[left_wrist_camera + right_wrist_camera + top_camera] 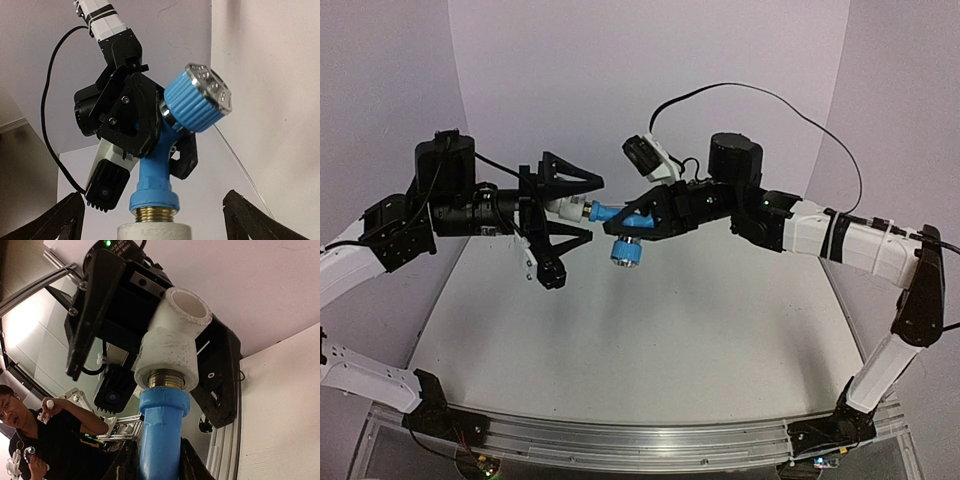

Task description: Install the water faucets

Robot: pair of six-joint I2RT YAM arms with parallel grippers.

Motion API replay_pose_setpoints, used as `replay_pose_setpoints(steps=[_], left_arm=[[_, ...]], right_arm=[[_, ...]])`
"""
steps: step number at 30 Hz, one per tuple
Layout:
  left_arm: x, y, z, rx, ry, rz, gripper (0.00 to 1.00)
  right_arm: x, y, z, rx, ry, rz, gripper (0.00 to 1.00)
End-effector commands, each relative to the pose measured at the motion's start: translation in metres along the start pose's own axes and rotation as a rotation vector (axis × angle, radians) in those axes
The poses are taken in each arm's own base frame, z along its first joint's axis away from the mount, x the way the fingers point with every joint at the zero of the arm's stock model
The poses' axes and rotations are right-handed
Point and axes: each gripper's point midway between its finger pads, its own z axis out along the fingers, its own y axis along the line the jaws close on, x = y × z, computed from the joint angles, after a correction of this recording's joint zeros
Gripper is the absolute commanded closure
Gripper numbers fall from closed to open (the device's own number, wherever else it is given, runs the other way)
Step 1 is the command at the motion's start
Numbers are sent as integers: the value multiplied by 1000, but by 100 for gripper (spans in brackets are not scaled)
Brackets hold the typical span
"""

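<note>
Above table (650, 350), left end effector (595, 207) gapes around white fitting (563, 208); right end effector (638, 218) grips blue tap (608, 212).

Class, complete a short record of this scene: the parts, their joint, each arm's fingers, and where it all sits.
Parts: bright-blue plastic tap; short white elbow-shaped plastic pipe fitting
Joint: tap's brass thread sits in the fitting's end
Left gripper: fingers open wide, flanking the fitting
Right gripper: fingers shut on the tap
Height: both parts in the air above the grey table
</note>
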Motion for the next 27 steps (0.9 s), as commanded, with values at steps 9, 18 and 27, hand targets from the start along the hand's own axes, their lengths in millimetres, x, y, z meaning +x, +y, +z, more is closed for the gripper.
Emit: replay_pose_setpoints(steps=[9,18,27], left_arm=[[-6,51,-34,-245,-3,-276,0],[-1,98,-57,-360,-120,-940,0],[83,102,-58,-525,43,-2053,0]], right_arm=[[-40,25,-36,73,-208,-190,100],[-48,4,-78,220,-293,-304,100],[-40,-7,-96,385,-216,-577,100]])
